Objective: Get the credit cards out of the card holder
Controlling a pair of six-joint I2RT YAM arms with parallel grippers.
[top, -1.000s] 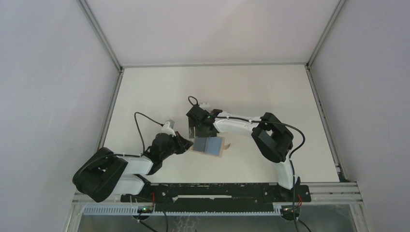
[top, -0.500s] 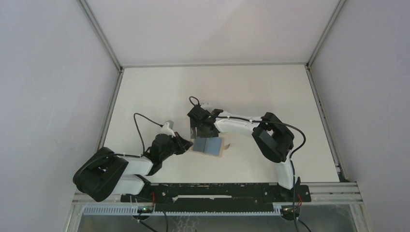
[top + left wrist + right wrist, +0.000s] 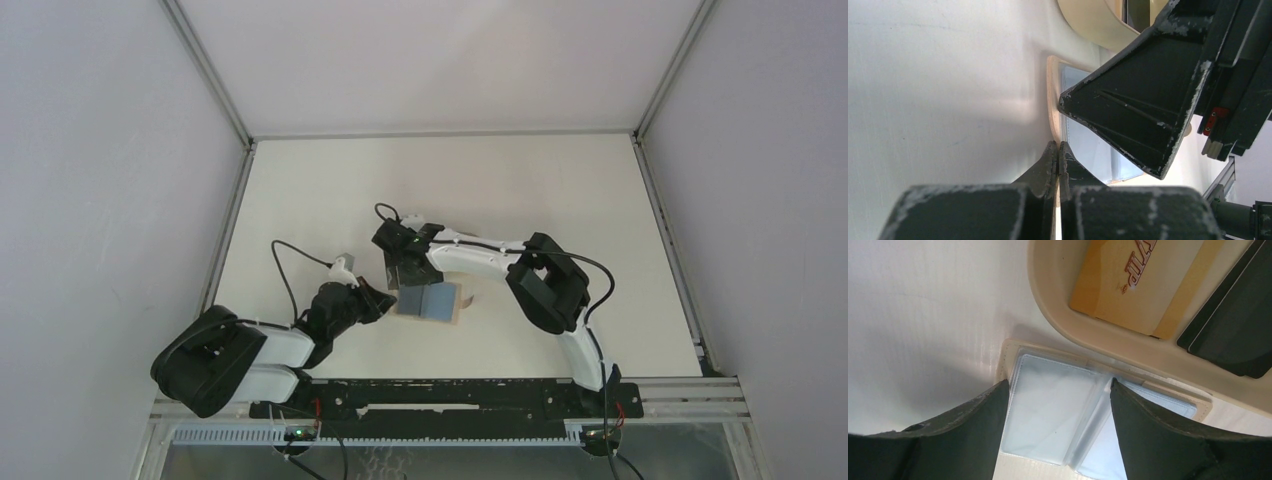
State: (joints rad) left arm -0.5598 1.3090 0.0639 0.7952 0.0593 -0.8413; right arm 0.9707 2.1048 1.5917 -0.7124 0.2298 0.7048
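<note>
The card holder [image 3: 435,303] lies open on the table, tan outside with light-blue clear sleeves inside [image 3: 1053,410]. I cannot tell whether a card sits in the sleeves. My left gripper [image 3: 388,303] is shut on the holder's tan left edge [image 3: 1053,100], fingertips pinched at the rim [image 3: 1058,146]. My right gripper [image 3: 402,283] hangs open just over the holder, its jaws spread wide either side of the left sleeve [image 3: 1059,382]. Black cards [image 3: 1233,335] and a gold card [image 3: 1128,285] lie in the tan oval tray [image 3: 1088,335] just beyond the holder.
The tray's rim also shows in the left wrist view [image 3: 1088,25], behind my right gripper's finger [image 3: 1148,100]. The white table [image 3: 330,200] is bounded by metal rails and grey walls. Both arms crowd the middle front.
My right gripper has tilted a little over the holder. My left gripper keeps its pinch on the holder's edge, hardly moved.
</note>
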